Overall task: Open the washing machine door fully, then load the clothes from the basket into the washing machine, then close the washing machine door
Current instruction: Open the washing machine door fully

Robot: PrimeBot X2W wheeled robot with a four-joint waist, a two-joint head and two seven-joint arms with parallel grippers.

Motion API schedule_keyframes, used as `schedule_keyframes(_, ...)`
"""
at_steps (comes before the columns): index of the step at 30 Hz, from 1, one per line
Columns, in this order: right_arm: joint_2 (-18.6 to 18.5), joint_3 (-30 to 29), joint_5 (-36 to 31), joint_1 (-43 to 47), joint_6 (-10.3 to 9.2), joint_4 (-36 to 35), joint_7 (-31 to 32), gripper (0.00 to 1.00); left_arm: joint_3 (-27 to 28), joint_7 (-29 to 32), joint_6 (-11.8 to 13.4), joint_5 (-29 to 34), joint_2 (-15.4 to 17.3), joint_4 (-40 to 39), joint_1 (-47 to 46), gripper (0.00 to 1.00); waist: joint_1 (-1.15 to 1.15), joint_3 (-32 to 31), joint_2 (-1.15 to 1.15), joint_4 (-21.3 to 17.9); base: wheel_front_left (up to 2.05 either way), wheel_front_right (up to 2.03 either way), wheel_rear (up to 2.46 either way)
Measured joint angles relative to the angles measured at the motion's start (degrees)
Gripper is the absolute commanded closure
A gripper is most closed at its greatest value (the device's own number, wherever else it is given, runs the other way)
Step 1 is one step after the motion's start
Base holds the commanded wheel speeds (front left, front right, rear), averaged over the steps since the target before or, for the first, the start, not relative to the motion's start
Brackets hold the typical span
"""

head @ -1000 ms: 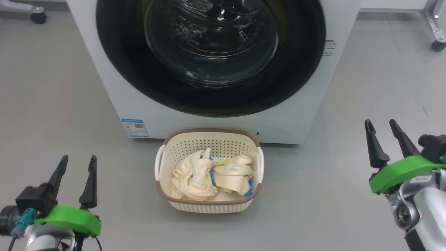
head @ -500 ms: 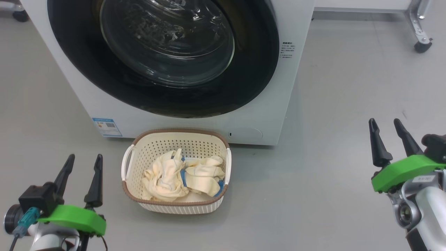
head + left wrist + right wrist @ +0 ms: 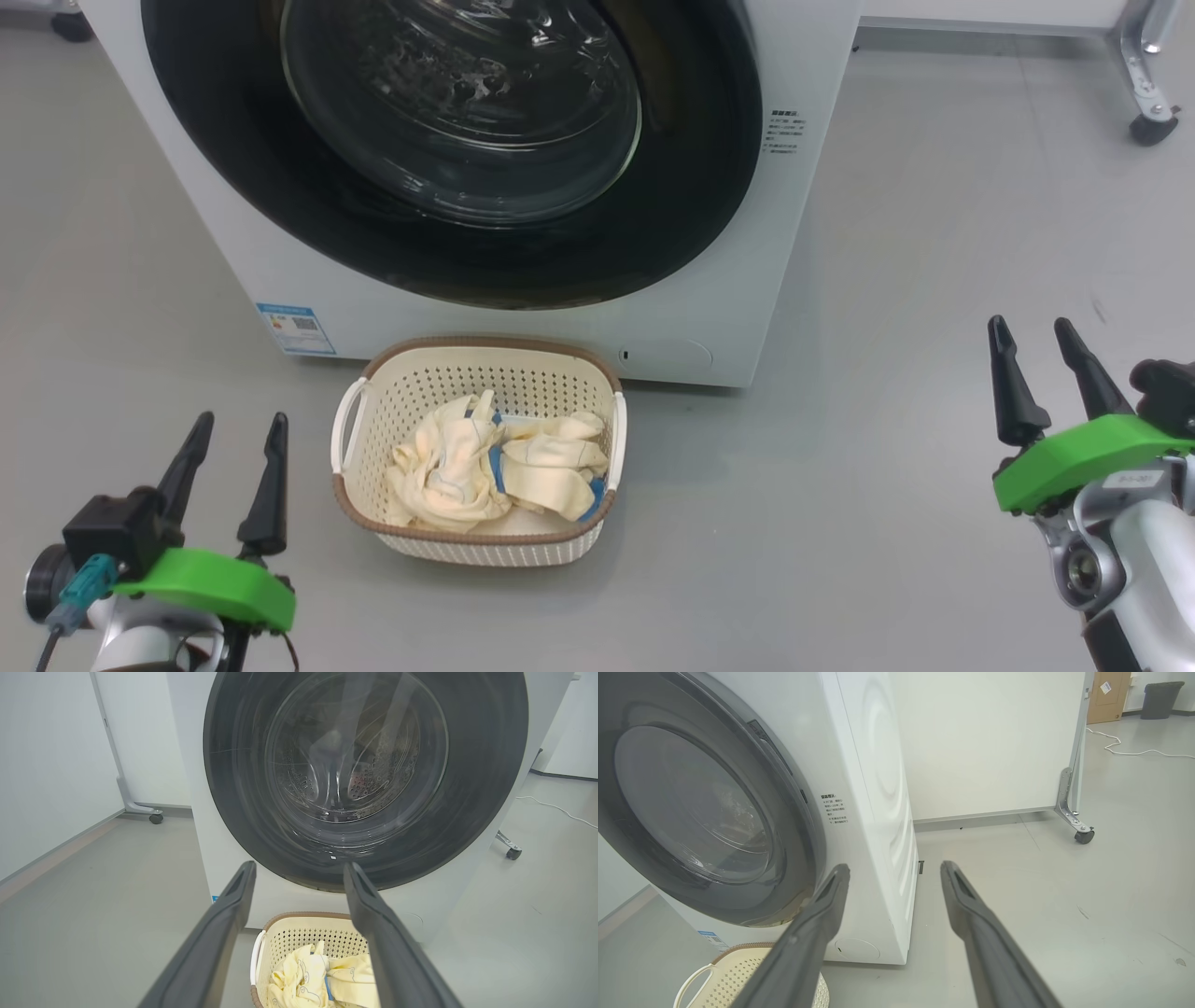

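1. Head view: The washing machine (image 3: 709,308) stood on the floor (image 3: 887,467), and the washing machine door (image 3: 448,252) lay shut, flush to its front. The basket (image 3: 485,347) sat on the floor just before the machine's base, under the door, with the clothes (image 3: 495,462) heaped inside. The left tool (image 3: 241,420) was at lower left and the right tool (image 3: 1030,325) at lower right. Both were parted, empty and well apart from the door.
2. Left wrist view: The left tool (image 3: 300,865) was spread with nothing between its fingers, aimed at the door's lower rim. The basket and clothes lay below it.
3. Right wrist view: The right tool (image 3: 894,865) was spread and empty, pointing past the machine's right front corner. A dark recess (image 3: 777,749) showed on the rim's right edge, probably the pull, though I could not be sure.
4. Judgement: Opening the door was the step in hand, not yet begun.
   - The right tool looked better placed for it.
   - It should hook a finger behind the free edge at the recess.
   - It should draw along the hinge's arc, not straight out, and follow through until the door stands fully wide.
   - The arm should stay clear of the basket beneath.
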Motion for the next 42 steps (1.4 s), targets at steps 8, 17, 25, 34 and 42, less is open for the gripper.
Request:
schedule_keyframes(8, 1.04, -0.64, 2.42, -0.83, 0.00, 0.02, 0.00, 0.55, -0.71, 0.00, 0.00, -0.75, -1.38, -0.43, 0.07, 0.00, 0.00, 1.16, 0.00, 0.79, 0.00, 0.00, 0.00)
schedule_keyframes(17, 2.20, 1.20, 16.72, -6.31, 0.00, 0.14, -0.02, 1.00, -0.87, 0.00, 0.00, -0.82, -3.47, -0.86, 0.09, 0.00, 0.00, 2.95, 0.00, 1.36, 0.00, 0.00, 0.00)
schedule_keyframes(25, -0.04, 6.69, 37.58, -11.87, 0.00, -0.98, 0.86, 1.00, -2.50, 0.00, 0.00, -1.41, -3.71, -0.92, -0.66, 0.00, 0.00, 5.19, 0.00, 2.58, 0.00, 0.00, 0.00)
schedule_keyframes(34, -5.34, 13.39, 53.12, -17.77, 0.00, -5.10, 8.70, 1.00, -4.59, 0.00, 0.00, -2.16, -3.70, -0.85, -3.51, 0.00, 0.00, 8.02, 0.00, 3.97, 0.00, 0.00, 0.00)
schedule_keyframes(42, -8.45, 12.67, 62.27, -22.35, 0.00, -6.10, 15.81, 1.00, -6.28, 0.00, 0.00, -2.93, -3.71, -0.75, -5.30, 0.00, 0.00, 10.02, 0.00, 5.07, 0.00, 0.00, 0.00)
